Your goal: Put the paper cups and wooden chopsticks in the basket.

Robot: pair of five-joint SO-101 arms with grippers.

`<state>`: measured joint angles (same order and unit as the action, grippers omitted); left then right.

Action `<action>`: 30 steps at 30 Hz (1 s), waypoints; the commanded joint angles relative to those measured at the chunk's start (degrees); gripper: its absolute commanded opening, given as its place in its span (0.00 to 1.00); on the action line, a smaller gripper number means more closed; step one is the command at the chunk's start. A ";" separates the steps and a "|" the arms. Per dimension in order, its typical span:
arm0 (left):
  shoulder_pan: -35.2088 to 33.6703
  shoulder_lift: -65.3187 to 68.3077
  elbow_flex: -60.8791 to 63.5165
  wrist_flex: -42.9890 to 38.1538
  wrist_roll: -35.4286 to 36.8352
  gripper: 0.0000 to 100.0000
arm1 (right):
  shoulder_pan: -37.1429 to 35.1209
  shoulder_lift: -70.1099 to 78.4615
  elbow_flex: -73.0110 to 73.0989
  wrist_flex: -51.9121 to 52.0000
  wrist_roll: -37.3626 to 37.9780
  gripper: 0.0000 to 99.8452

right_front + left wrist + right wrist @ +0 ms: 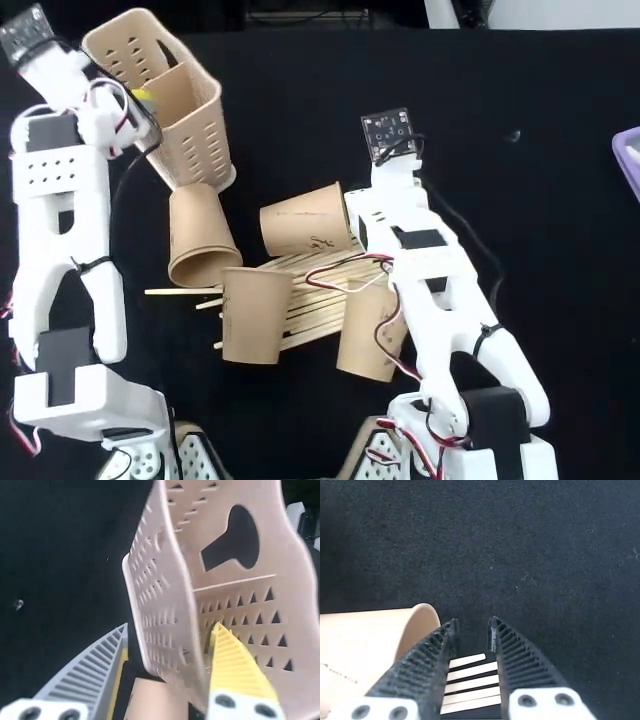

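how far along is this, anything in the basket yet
Done: nothing shows inside the basket. Grippers: the left end effector is open around the tilted basket's wall, and the right end effector hangs open over the chopsticks. Left: all four paper cups lie on the table, and the chopsticks are in a loose pile among them.

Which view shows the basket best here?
The high view: the whole basket shows, tilted, its rim at the left gripper. The left wrist view gives a close stretch of its perforated wall between that gripper's fingers. The right wrist view faces a cup and chopsticks.
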<state>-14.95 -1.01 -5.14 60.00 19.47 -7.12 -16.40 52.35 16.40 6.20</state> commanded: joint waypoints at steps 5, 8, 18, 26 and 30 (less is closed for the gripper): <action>0.31 -2.90 2.07 -2.29 -0.70 0.06 | -0.79 -0.04 -1.10 -1.23 0.18 0.11; 2.51 -2.81 2.33 -2.20 -0.79 0.05 | -0.79 -0.04 -0.92 -1.23 0.18 0.11; 16.66 -2.90 2.07 -2.20 -21.89 0.03 | -0.53 -0.22 -0.57 -1.32 -0.26 0.11; 21.67 -2.90 2.77 -1.76 -35.69 0.03 | 5.36 -2.24 -1.19 -0.70 -6.42 0.11; 22.11 -2.90 2.07 0.26 -37.71 0.03 | 8.97 -6.81 0.31 -0.09 -9.23 0.11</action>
<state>5.71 -2.68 -2.77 57.89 -16.13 -1.32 -17.27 52.35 16.40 -0.31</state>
